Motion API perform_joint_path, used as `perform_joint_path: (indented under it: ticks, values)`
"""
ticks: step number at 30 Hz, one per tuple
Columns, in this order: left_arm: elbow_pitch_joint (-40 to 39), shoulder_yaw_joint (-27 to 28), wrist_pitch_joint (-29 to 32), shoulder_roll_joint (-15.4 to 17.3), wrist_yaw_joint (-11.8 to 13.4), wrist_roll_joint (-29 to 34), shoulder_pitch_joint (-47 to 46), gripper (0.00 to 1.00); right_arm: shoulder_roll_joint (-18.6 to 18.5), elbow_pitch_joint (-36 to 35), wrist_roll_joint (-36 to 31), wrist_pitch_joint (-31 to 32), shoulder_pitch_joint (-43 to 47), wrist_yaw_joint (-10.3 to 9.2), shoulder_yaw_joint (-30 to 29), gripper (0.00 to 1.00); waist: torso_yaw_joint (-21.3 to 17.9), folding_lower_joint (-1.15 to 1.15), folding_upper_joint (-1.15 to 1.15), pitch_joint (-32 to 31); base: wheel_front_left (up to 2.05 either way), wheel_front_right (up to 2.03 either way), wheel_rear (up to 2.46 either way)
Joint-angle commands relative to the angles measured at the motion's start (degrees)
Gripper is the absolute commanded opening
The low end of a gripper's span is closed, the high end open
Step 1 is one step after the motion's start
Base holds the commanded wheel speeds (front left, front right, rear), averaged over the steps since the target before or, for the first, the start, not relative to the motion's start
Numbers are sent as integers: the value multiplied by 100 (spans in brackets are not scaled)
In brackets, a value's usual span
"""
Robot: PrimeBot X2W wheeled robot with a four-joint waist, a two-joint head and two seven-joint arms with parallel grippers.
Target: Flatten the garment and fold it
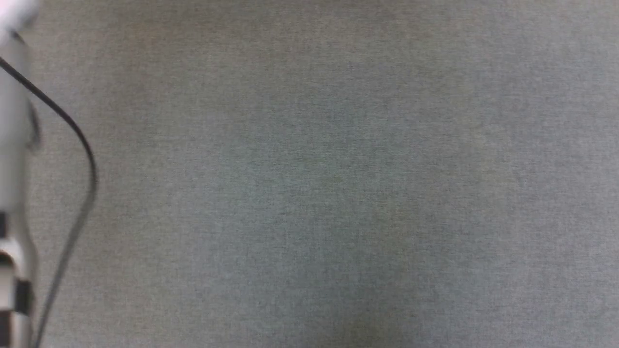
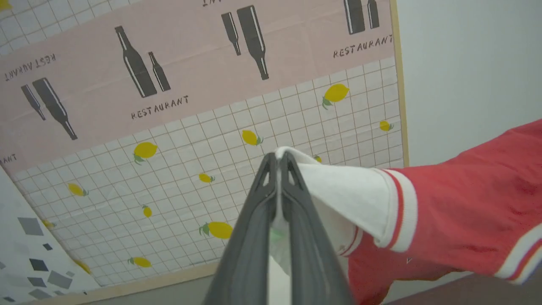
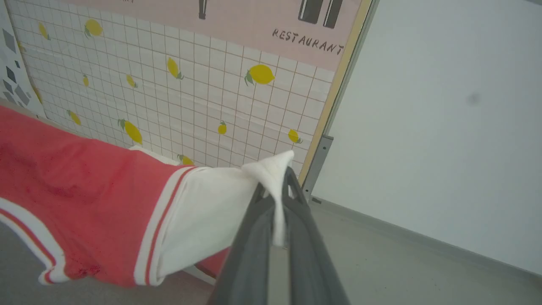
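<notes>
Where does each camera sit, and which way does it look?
Head view: on the head, looking down at a gray surface; pale forearm, cable at left.
Left wrist view: looks along the left claw, shut on the shirt by a sleeve, toward the lemon poster.
Right wrist view: looks along the right claw, shut on the other sleeve.
Both wrist views share shirt and poster.
</notes>
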Motion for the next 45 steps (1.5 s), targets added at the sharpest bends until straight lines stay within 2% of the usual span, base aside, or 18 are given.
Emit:
perform_joint_path:
  ticks: [1, 6, 12, 17, 24, 29, 38, 45]
  values:
    - [52, -45, -80, -28, -6, 16, 325, 0, -13, 61, 89, -50, 293, -9, 111, 0, 73, -2, 0, -142, 0, 0, 0]
    - [155, -203, -231, -85, 44, -92, 1575, 0, -224, 60, 393, -56, 1342, -9, 632, 0, 152, -2, 0, -608, 0, 0, 0]
    - [27, -290, -190, 204, 120, -169, 3026, 0, -777, -308, 855, 405, 2575, -9, 1096, 0, 227, -2, 0, -1267, 0, 0, 0]
    - [-320, -375, 190, 520, 92, -260, 3968, 0, -1285, -786, 1258, 1070, 3414, -9, 1279, 0, 281, -2, 0, -1736, 0, 0, 0]
    - [-895, -578, 768, 907, -8, -363, 5011, 0, -1851, -1481, 1717, 1958, 4475, -9, 1258, 0, 351, -2, 0, -2262, 0, 0, 0]
    - [-1398, -643, 1098, 1119, 55, -511, 5830, 0, -2106, -1944, 2018, 2575, 5410, -9, 1034, 0, 386, -2, 0, -2620, 0, 0, 0]
    - [-2322, -677, 1506, 1370, 311, -854, 7245, 0, -2145, -2666, 2224, 3476, 7129, -9, 211, 0, 411, -2, 0, -2964, 0, 0, 0]
    - [-2799, -838, 1577, 1149, 475, -1142, 7998, 0, -1707, -3215, 2000, 3973, 8404, -9, -534, 0, 472, -2, 0, -2988, 0, 0, 0]
